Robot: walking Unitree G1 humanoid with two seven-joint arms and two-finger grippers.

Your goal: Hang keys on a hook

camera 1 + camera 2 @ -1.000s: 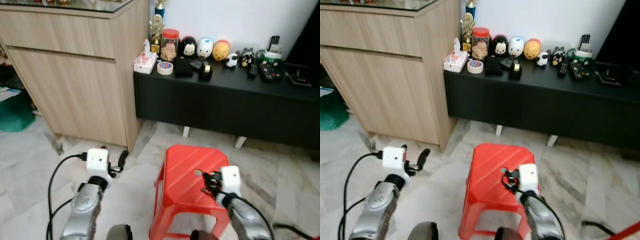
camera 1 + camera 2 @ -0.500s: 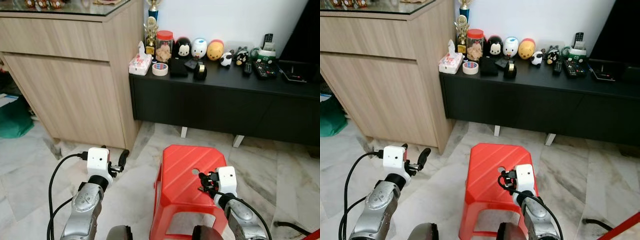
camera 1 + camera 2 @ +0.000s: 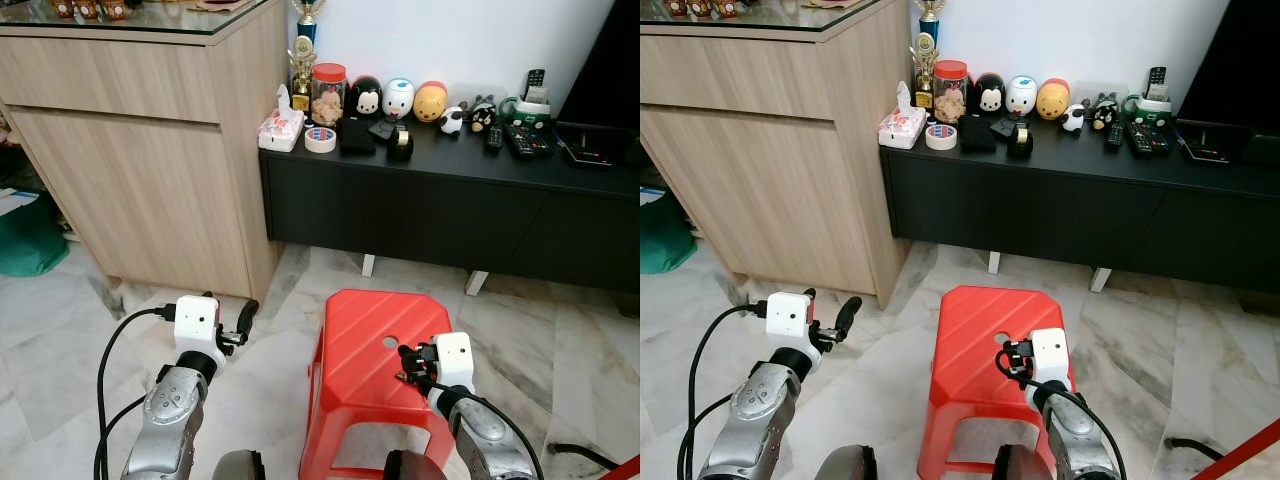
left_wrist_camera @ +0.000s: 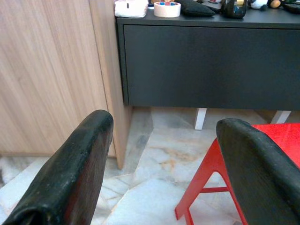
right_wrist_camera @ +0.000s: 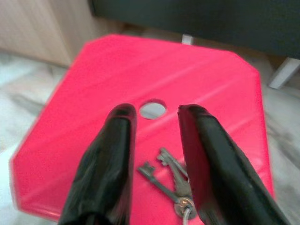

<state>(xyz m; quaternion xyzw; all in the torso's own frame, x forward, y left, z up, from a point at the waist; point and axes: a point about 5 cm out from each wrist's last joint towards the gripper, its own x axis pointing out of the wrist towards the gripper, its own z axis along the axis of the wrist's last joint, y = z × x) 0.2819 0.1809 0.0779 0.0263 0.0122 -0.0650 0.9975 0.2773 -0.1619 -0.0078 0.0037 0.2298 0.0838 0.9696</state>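
Observation:
A small bunch of silver keys (image 5: pixel 165 177) lies flat on the top of a red plastic stool (image 3: pixel 365 330), just in front of the stool's round hole (image 5: pixel 153 109). My right gripper (image 3: pixel 408 364) hovers low over the stool's right side. It is open, with one black finger on either side of the keys (image 5: pixel 155 112), and part of the bunch is hidden under one finger (image 5: pixel 206 154). My left gripper (image 3: pixel 244 320) hangs open over the floor left of the stool, nothing between its fingers (image 4: pixel 164 123).
A tall light wood cabinet (image 3: pixel 150 150) stands at the left. A low black bench (image 3: pixel 450 205) along the white wall carries a tape roll (image 3: pixel 321 138), a jar, figurines and remotes. A green bag (image 3: pixel 25 225) sits far left. Marble floor surrounds the stool.
The head view has tilted up slightly since a second ago. Both arms stay where they were, and the right gripper still hovers over the stool.

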